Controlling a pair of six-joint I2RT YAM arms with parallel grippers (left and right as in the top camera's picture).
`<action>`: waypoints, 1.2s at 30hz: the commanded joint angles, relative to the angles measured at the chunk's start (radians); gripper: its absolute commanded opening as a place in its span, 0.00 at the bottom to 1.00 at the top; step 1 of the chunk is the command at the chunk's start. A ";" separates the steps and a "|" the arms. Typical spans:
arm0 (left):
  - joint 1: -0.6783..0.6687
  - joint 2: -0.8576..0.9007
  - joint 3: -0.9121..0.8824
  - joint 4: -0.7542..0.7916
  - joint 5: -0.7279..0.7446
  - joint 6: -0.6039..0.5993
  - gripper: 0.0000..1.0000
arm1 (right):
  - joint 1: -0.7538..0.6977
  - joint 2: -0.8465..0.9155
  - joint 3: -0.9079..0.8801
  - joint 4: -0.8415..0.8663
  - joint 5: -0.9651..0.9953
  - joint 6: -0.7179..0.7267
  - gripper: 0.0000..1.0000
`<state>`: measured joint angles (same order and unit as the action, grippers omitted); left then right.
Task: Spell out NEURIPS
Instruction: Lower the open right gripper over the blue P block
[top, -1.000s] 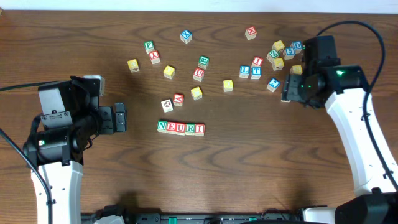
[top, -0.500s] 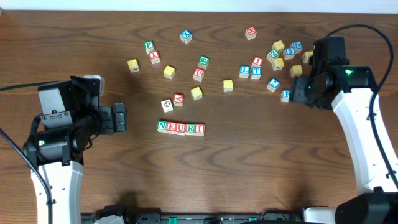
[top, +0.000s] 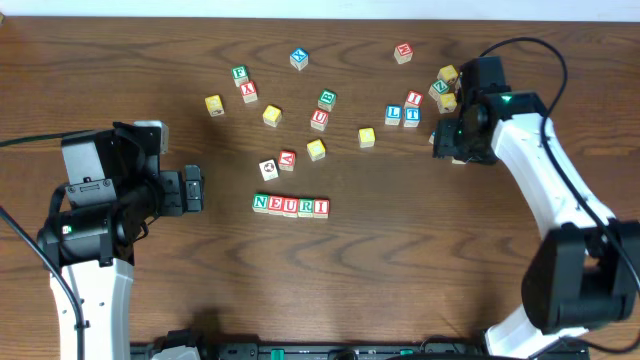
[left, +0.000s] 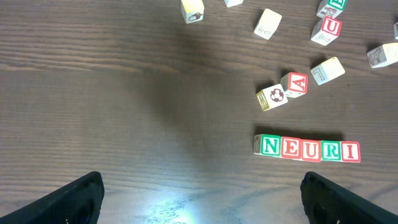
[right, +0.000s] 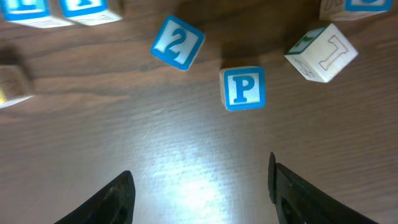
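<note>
The small pale wooden cube with a blue letter P (right: 244, 89) sits on the brown wooden table (right: 155, 143), just ahead of the right gripper (right: 202, 196). Its jaws are spread and empty. The cube is judged light, rigid and smooth, best taken squarely by opposite side faces. The left gripper (left: 205, 202) is spread and idle.

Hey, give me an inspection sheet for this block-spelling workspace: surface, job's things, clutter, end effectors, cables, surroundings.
Surface: dark wood-grain table, with glare in both wrist views.
Job's things: NEURI row laid out, cubes touching; blue P cube lies loose, far from the row.
Clutter: loose cubes scattered at the far side, among them a blue 2 cube and a red A cube.
End effectors: left end effector open, empty, left of the row; right end effector open, empty, close to the P cube.
Cables: black cable loops above the right arm; a thin cable runs to the left arm.
Surroundings: pale strip along the far edge.
</note>
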<state>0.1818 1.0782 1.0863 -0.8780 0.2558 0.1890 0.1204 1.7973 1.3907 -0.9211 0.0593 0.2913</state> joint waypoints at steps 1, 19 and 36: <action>0.003 0.000 0.014 0.000 -0.003 0.016 0.99 | 0.006 0.040 -0.007 0.020 0.048 0.034 0.64; 0.003 0.000 0.014 0.000 -0.003 0.016 0.99 | -0.012 0.055 -0.007 0.068 0.150 -0.067 0.68; 0.003 0.000 0.014 0.000 -0.003 0.016 0.99 | -0.073 0.129 -0.007 0.063 0.023 -0.117 0.62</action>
<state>0.1818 1.0782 1.0863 -0.8783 0.2558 0.1890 0.0452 1.9011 1.3899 -0.8558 0.1081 0.1928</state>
